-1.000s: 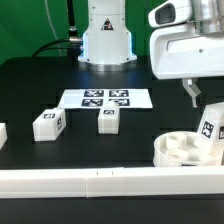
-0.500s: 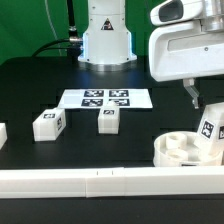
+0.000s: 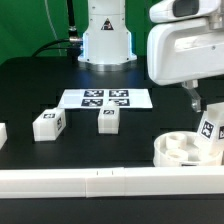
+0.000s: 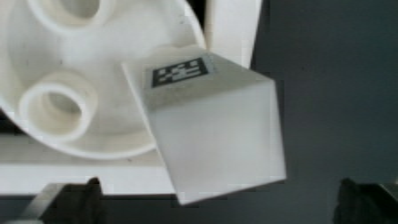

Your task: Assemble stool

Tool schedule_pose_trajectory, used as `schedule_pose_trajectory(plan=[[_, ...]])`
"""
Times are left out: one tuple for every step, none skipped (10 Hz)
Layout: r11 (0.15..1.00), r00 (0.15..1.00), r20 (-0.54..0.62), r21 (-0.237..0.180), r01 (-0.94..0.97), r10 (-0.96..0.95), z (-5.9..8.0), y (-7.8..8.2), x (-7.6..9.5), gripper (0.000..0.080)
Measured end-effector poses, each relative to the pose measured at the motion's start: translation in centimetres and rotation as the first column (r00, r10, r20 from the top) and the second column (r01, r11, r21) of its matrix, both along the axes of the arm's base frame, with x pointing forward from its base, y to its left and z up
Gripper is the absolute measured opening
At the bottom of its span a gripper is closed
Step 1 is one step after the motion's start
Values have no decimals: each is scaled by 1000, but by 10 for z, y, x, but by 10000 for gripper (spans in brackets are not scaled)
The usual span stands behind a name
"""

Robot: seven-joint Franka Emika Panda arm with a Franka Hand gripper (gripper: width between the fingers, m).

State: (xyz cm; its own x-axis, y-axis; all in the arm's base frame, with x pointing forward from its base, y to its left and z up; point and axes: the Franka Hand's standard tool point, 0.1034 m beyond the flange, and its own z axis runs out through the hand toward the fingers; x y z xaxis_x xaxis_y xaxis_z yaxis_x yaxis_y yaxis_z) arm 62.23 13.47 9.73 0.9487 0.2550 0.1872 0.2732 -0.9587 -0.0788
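The white round seat (image 3: 176, 149) lies at the exterior view's right, by the front rail, sockets up. One tagged leg (image 3: 209, 133) stands tilted in it at its right side. In the wrist view the seat (image 4: 71, 60) and that leg (image 4: 217, 130) fill the frame, the leg's tag facing the camera. My gripper (image 3: 191, 98) hangs just above and behind the leg, open and empty. Its dark fingertips (image 4: 71, 200) stand wide apart on either side of the leg's end, and the gripper (image 4: 222, 205) holds nothing. Two loose legs (image 3: 47, 124) (image 3: 109, 120) lie mid-table.
The marker board (image 3: 105, 98) lies flat behind the loose legs. A long white rail (image 3: 100, 181) runs along the front edge. Another white part (image 3: 2, 133) shows at the exterior view's left edge. The robot base (image 3: 107, 40) stands at the back.
My gripper and wrist have turned in place. The leg in the seat and the loose legs have not moved.
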Motion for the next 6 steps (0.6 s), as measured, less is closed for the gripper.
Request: schedule_pose_trajectory(plan=[[998, 998, 2, -17, -61, 61, -1, 0, 0, 649], [993, 993, 8, -29, -115, 116, -1, -2, 1, 649], [985, 985, 12, -44, -169, 170, -2, -3, 1, 649], [968, 970, 17, -63, -243, 244, -2, -5, 1, 649], [953, 955, 18, -78, -294, 296, -2, -5, 1, 649], [920, 926, 13, -112, -375, 378, -3, -4, 0, 649]])
